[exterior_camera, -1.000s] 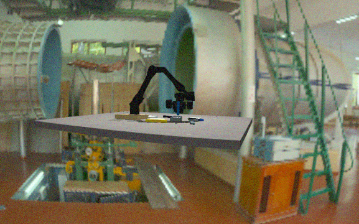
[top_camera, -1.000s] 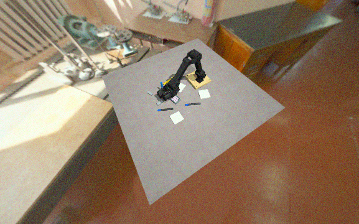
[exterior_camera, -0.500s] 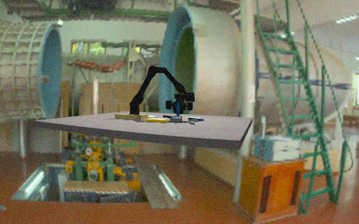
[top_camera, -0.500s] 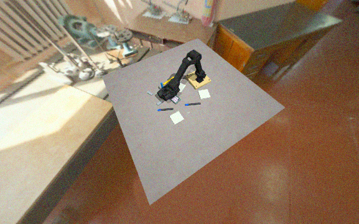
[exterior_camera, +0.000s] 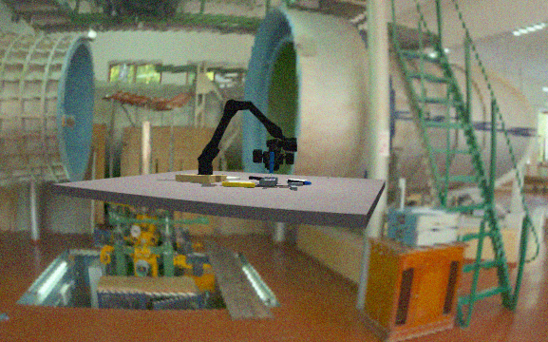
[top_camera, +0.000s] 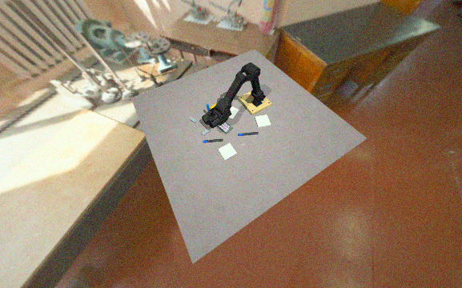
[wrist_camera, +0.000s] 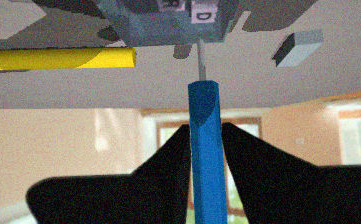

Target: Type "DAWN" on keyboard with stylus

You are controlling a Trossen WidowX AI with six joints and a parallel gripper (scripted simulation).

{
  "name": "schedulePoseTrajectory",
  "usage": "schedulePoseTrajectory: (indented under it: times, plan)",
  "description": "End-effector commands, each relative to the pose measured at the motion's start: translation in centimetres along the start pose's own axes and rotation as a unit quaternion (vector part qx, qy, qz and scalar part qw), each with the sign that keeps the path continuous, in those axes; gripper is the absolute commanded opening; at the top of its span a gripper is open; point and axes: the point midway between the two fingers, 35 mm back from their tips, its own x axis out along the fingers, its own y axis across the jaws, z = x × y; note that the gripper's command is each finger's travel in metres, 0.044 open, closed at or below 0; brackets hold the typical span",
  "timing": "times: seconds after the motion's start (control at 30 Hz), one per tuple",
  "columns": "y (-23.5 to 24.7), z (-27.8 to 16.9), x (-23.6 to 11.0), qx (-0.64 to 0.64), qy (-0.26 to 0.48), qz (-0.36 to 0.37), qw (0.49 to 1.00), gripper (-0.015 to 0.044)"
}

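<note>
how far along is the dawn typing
Done: the blue stylus is picked up, clamped in the gripper.
In hand: its thin grey tip points at the keyboard, near the D key; contact isn't clear.
Left: which letters are already typed can't be seen.

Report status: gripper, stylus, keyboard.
Gripper shut on blue stylus. Stylus tip just beside the D key on keyboard. Yellow cylinder lies off to one side, not blocking.

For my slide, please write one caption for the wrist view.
Gripper holds the blue stylus, tip near the keyboard's D key.
</note>
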Motion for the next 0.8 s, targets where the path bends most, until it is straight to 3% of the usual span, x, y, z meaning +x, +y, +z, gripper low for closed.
schedulePoseTrajectory:
  times: [0.0, 0.3, 0.4, 0.47, 0.77]
  plan:
    - [-0.1, -1.6, -0.9, 0.006, 0.002, -0.005, 1.000, 0.0081]
    - [-0.1, -1.4, -0.8, 0.007, 0.001, -0.004, 1.000, 0.0085]
    - [-0.1, -1.4, -0.8, 0.007, 0.001, -0.004, 1.000, 0.0065]
    - [-0.1, -1.2, -1.0, 0.007, 0.000, -0.004, 1.000, 0.0012]
    - [-0.6, 1.3, -5.1, 0.006, -0.009, -0.006, 1.000, 0.0000]
